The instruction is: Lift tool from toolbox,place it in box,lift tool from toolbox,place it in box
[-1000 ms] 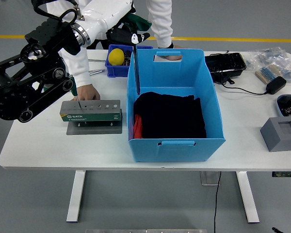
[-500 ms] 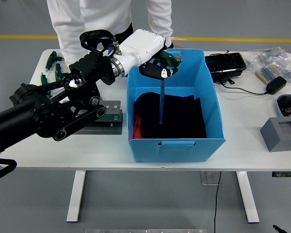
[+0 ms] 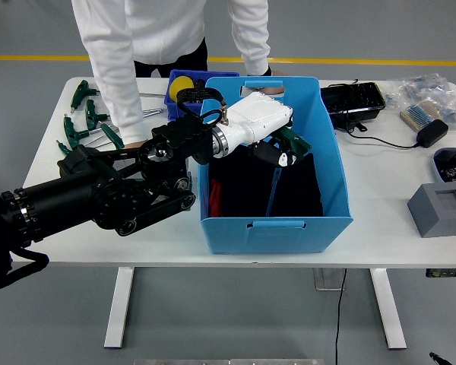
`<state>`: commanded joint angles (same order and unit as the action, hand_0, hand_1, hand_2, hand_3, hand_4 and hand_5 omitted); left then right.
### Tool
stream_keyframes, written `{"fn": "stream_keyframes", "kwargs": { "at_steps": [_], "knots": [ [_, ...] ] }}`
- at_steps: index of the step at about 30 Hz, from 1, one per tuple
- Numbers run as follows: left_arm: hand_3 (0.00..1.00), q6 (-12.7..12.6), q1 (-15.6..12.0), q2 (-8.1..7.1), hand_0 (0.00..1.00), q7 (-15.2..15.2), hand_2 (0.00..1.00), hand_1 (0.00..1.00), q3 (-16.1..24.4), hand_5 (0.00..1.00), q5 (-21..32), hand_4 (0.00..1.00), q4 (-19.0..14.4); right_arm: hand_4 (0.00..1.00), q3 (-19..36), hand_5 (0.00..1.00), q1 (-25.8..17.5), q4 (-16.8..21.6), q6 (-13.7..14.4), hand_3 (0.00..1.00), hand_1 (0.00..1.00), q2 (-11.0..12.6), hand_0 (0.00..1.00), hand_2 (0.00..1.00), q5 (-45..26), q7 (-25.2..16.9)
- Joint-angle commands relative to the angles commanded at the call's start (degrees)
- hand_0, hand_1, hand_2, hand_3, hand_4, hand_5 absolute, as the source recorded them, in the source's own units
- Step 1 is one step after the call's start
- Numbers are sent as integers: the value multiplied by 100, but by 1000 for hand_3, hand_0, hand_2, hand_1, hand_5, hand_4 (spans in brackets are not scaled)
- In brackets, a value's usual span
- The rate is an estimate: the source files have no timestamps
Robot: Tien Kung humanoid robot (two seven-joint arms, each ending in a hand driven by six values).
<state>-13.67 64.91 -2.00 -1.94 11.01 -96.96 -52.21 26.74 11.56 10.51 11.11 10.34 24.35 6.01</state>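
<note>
My left hand (image 3: 280, 150) reaches over the left wall of the big blue box (image 3: 277, 226) and is shut on a green-handled screwdriver (image 3: 274, 188). The handle is in my fingers and the thin shaft points down into the box, over the black cloth (image 3: 300, 194) lying inside. A red item (image 3: 215, 199) shows at the box's left inner wall. My black forearm (image 3: 114, 199) lies across the table left of the box and hides the grey tool rack. My right hand is out of view.
A person in white stands at the far side, one hand (image 3: 134, 142) resting on the table. Several green-handled tools (image 3: 86, 120) lie at far left. A small blue bin with a yellow ball (image 3: 182, 85) sits behind the box. A black tray (image 3: 353, 97) and a grey block (image 3: 439, 210) are at right.
My left hand has carried the screwdriver from above the box's far left corner rightward and down into the box. My forearm has swung in and now covers the tool rack.
</note>
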Motion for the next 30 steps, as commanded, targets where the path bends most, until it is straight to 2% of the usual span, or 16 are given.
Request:
{"fn": "stream_keyframes", "kwargs": {
  "at_steps": [1,6,7,12,13,18,19,21,24,25,30],
  "knots": [
    [115,11,19,24,185,44,85,34,-15,595,71,612,42,838,0,697,1,0,0,574,590,2,619,670,6,0],
    [115,241,117,150,185,309,85,34,-106,595,666,612,247,838,19,697,30,1,6,574,590,20,619,670,32,-2],
    [501,293,132,179,295,372,439,352,-112,758,797,825,295,836,12,696,41,1,8,573,590,24,619,670,24,-7],
    [501,351,193,200,295,569,439,352,-118,758,1107,825,487,836,-14,696,78,0,19,573,590,42,619,670,-19,-28],
    [641,344,200,200,417,593,615,529,-119,795,1127,878,507,836,-17,696,82,0,20,573,590,45,619,669,-24,-30],
    [641,289,234,200,417,732,615,529,-127,795,1191,878,628,836,-18,696,105,-1,30,573,590,61,619,669,-34,-41],
    [714,276,239,200,485,754,697,586,-126,804,1198,906,651,836,-19,698,108,-1,31,573,589,64,618,666,-35,-42],
    [714,250,245,200,485,788,697,586,-112,804,1192,906,667,836,-24,698,110,-1,32,573,589,67,618,666,-40,-45],
    [714,206,253,200,485,838,697,586,-71,804,1151,906,649,836,-18,698,108,-1,33,573,589,72,618,666,-38,-45],
    [744,189,258,200,517,853,752,617,-55,802,1129,918,640,835,-17,695,108,0,33,572,586,74,618,667,-37,-46],
    [744,105,262,200,517,911,752,617,80,802,1015,918,547,835,-2,695,115,2,27,572,586,81,618,667,1,-35]
  ]
}}
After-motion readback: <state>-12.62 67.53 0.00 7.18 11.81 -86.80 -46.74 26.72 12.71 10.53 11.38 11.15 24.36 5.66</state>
